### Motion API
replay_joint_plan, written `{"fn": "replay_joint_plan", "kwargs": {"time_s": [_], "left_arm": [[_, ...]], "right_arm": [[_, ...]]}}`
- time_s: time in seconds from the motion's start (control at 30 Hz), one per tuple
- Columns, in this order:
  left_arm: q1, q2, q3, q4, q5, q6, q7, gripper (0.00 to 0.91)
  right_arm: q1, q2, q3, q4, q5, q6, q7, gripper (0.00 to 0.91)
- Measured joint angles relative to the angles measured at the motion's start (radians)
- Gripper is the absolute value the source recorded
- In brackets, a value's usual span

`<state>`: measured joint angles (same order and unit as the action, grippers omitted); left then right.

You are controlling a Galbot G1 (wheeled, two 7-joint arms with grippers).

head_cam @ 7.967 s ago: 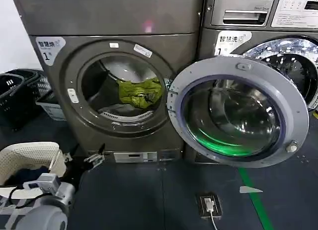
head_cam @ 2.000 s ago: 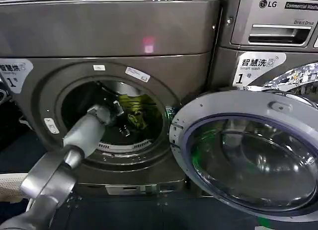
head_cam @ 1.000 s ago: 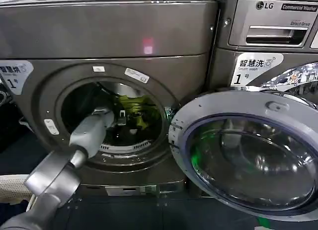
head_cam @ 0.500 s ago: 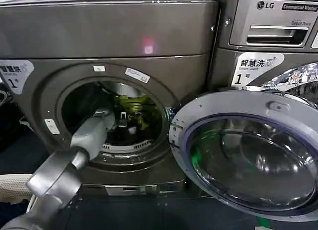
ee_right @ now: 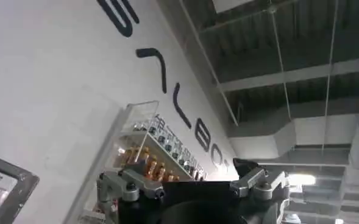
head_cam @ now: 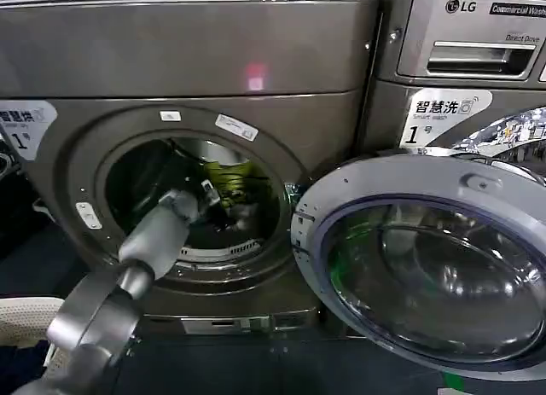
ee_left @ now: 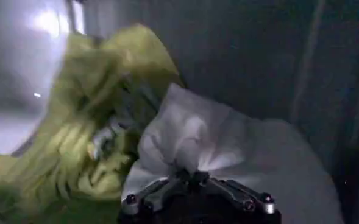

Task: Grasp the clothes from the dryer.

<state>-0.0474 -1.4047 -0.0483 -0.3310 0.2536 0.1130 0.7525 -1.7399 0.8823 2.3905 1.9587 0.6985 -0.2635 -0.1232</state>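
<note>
The big grey front-loading dryer (head_cam: 196, 113) stood at the left of the scene, its round glass-fronted door (head_cam: 426, 258) swung open to the right in front of the neighbouring machine. Far inside the drum lay the clothes: a crumpled yellow-green garment (ee_left: 88, 134) with a white cloth (ee_left: 228, 146) bunched against it. The grey left arm (head_cam: 145, 241) reached through the opening from the near left, and the left gripper (ee_left: 194, 179) had its fingers closed together, pinching a fold of the white cloth. The right gripper (ee_right: 194, 182) was raised well away from the dryer, pointing at a wall and ceiling; its jaws stood open.

The main risk looked to be the thin pinch slipping off as the arm withdrew, since only a small fold seemed caught. The green garment might also tangle with the white cloth and drag, or the cloth might snag on the drum rim (head_cam: 213, 250) and fall short.
</note>
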Motion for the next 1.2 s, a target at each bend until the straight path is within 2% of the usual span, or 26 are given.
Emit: {"fn": "replay_joint_plan", "kwargs": {"time_s": [0.27, 0.57, 0.9, 1.2], "left_arm": [[0.034, -0.015, -0.192, -0.045, -0.265, 0.003, -0.136, 0.0], [0.084, -0.04, -0.349, -0.119, -0.422, -0.083, -0.373, 0.0], [0.211, -0.075, -0.421, -0.32, -0.447, -0.175, -0.632, 0.0], [0.351, -0.092, -0.437, -0.489, -0.415, -0.192, -0.745, 0.0]], "right_arm": [[0.003, -0.007, -0.005, -0.002, -0.003, 0.003, 0.0, 0.907], [0.005, -0.013, -0.005, -0.003, -0.002, 0.009, 0.002, 0.907], [-0.002, -0.01, 0.002, 0.001, 0.01, 0.031, 0.009, 0.907], [-0.012, -0.013, 0.024, -0.008, 0.019, 0.059, 0.025, 0.907]]}}
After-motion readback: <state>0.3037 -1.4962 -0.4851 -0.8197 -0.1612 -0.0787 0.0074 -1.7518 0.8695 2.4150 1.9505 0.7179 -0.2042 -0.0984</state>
